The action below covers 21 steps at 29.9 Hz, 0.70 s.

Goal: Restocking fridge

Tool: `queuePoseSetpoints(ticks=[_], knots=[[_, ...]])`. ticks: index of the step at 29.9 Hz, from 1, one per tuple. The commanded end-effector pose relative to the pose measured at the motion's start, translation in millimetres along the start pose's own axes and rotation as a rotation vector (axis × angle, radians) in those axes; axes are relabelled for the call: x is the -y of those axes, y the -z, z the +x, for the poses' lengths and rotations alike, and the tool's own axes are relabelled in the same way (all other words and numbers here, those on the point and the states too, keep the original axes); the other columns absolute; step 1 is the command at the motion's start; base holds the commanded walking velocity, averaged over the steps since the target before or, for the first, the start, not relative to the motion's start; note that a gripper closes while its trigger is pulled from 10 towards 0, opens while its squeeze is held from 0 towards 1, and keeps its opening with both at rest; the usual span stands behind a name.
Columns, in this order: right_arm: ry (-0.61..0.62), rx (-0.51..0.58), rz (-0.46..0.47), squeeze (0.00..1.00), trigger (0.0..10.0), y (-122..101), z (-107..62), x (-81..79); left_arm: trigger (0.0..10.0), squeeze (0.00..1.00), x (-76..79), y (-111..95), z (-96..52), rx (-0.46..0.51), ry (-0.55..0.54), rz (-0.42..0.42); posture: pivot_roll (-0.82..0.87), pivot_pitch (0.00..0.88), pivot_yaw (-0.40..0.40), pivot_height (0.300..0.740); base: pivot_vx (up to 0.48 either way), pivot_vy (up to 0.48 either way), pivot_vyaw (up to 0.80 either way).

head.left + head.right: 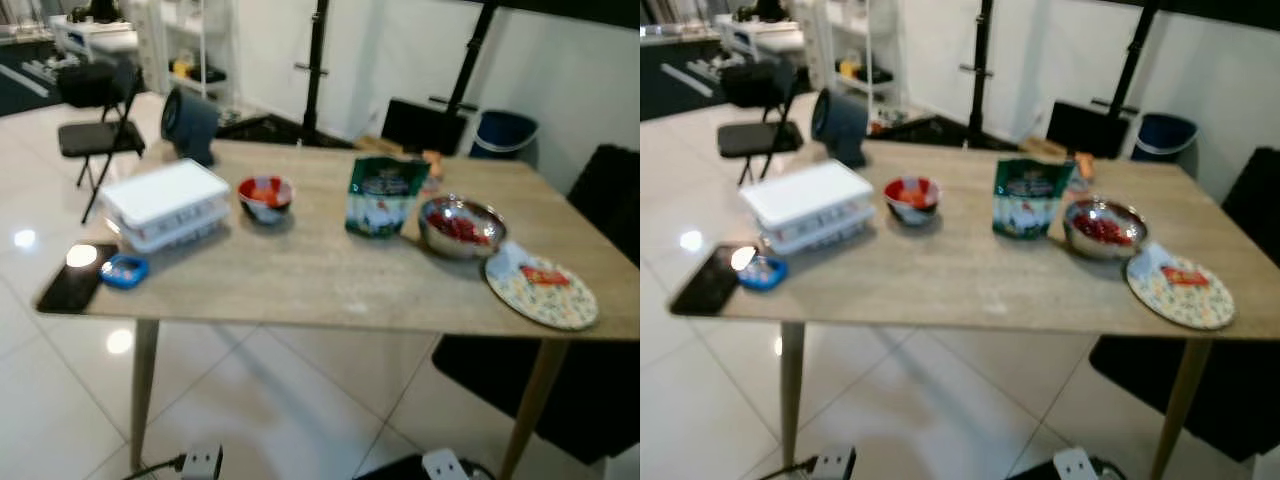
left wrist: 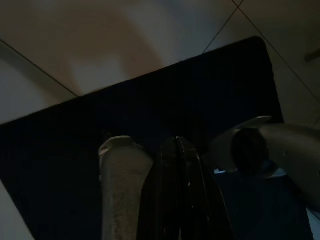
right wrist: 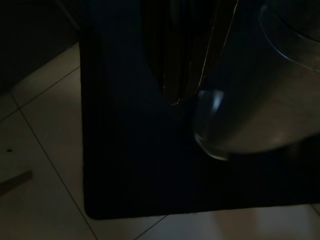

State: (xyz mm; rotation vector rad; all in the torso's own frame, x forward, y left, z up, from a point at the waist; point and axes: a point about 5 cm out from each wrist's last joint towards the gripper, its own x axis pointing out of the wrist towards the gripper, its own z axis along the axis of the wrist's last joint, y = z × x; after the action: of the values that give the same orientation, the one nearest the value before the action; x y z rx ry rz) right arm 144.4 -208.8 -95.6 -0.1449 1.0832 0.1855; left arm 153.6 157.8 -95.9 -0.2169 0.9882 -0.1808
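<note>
**Groceries laid out, both arms hanging low**

The light wooden surface (image 1: 330,280) carries the lot. At its left end sits a white lidded plastic box (image 1: 165,203), with a black phone (image 1: 76,276) and a small blue timer (image 1: 124,270) near the corner. A red-and-white bowl (image 1: 266,196) stands just right of the box. A green printed bag (image 1: 383,196) stands upright mid-surface, a steel bowl of red fruit (image 1: 461,227) beside it, then a patterned plate (image 1: 541,288) near the right edge. The left gripper (image 2: 176,150) hangs over a dark floor mat (image 2: 75,150), fingers pressed together. The right gripper (image 3: 175,95) hangs likewise, fingers together.
</note>
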Motion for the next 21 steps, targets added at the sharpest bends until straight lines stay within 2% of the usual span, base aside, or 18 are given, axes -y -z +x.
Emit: queuePoseSetpoints(ticks=[1, 5, 10, 13, 14, 17, 18, 21], knots=[[0.021, -0.005, 0.019, 0.0, 10.0, 3.9, -1.8, 5.1, 10.0, 0.0, 3.3, 3.7, 0.5, -0.02, 0.013, 0.004, -0.05, 0.0, -0.045, 0.74, 0.0, -0.439, 0.0], [0.023, -0.003, 0.021, 0.0, 10.0, 3.8, -1.9, 5.3, 10.0, 0.0, 2.9, 2.6, 0.6, -0.018, 0.012, 0.005, -0.05, 0.0, -0.045, 0.74, 0.0, -0.424, 0.0], [0.033, 0.029, 0.023, 0.0, 10.0, -3.2, -1.8, 9.0, 10.0, 0.0, 2.7, 1.6, 1.0, -0.012, -0.002, -0.007, -0.06, 0.0, -0.044, 0.74, 0.0, 0.0, 0.0], [0.037, 0.062, 0.031, 0.0, 10.0, -11.8, -1.5, 12.2, 10.0, 0.0, 2.9, 2.1, 0.9, -0.01, -0.003, -0.014, -0.06, 0.0, -0.043, 0.74, 0.0, 0.0, 0.0], [0.039, 0.101, 0.044, 0.0, 10.0, -21.9, -1.3, 15.3, 10.0, 0.0, 3.0, 2.8, 0.8, -0.015, -0.002, -0.006, -0.06, 0.0, -0.041, 0.74, 0.0, 0.0, 0.0], [0.039, 0.101, 0.044, 0.0, 10.0, -21.9, -1.3, 15.3, 10.0, 0.0, 3.0, 2.8, 0.8, -0.015, -0.002, -0.006, -0.06, 0.0, -0.041, 0.74, 0.0, 0.0, 0.0], [0.038, 0.145, 0.053, 0.0, 10.0, -34.1, -1.0, 17.8, 10.0, 0.0, 3.2, 3.0, 0.8, -0.016, 0.001, -0.003, -0.07, 0.0, -0.04, 0.74, 0.0, 0.0, 0.0], [0.031, 0.181, 0.049, 0.0, 10.0, -44.4, -0.6, 17.9, 10.0, 0.0, 4.1, 2.4, 1.1, -0.015, 0.008, 0.002, -0.07, 0.0, -0.041, 0.74, 0.0, 0.0, 0.0]])
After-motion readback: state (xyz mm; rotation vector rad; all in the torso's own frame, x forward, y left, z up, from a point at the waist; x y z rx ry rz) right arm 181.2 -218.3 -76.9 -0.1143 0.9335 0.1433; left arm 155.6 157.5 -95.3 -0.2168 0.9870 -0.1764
